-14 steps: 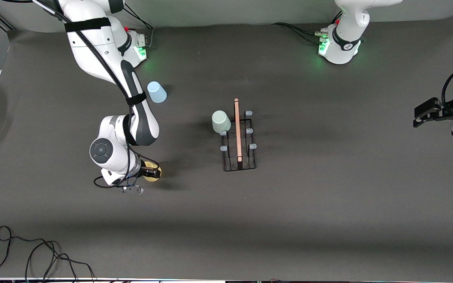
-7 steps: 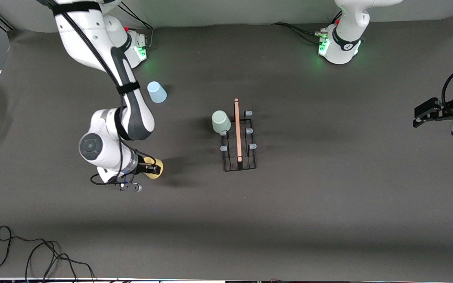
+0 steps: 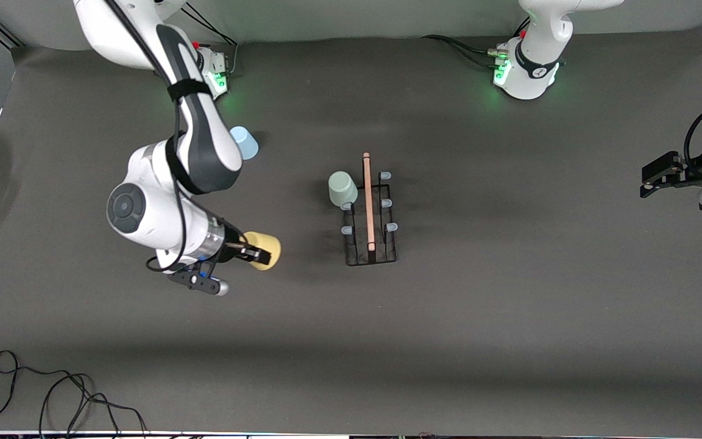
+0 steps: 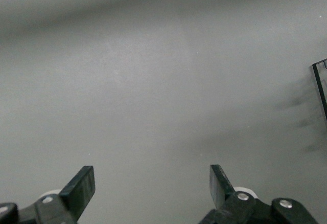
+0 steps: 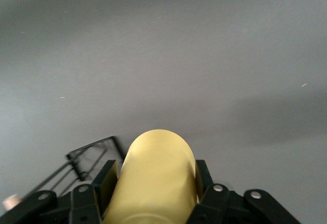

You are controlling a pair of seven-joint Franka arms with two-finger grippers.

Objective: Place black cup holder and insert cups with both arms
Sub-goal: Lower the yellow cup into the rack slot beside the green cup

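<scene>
- Between the right gripper's [image 3: 252, 252] fingers [image 5: 103, 180] sits the yellow cup [image 3: 264, 250], clamped on both sides and held upside down in the air; the right wrist view shows the black pads pressed to its walls
- That gripper hangs over bare dark surface [image 3: 448, 341] toward the right arm's end, with the cup's open end pointing down
- The right arm [image 3: 198, 146] reaches down from its base, and its forearm passes over part of the light blue cup [image 3: 246, 144]
- The light blue cup stands upside down on the surface, farther from the front camera than the held yellow one and well apart from the holder
- The left gripper [image 3: 655, 180] waits off at the left arm's end of the surface, its fingers [image 4: 79, 191] spread wide with nothing between them
- A corner of the holder's wire frame shows at the edge of the left wrist view
- The black cup holder stands near the middle of the surface, its long side running toward the front camera, the light wooden handle [image 3: 368, 201] along its top
- The pale green cup [image 3: 342, 188] sits upside down over a prong at the holder's farther end, on the side facing the right arm
- Five other prongs show bare pale caps [image 3: 386, 203]
- A loose black cable [image 3: 52, 396] lies by the edge nearest the front camera, toward the right arm's end
</scene>
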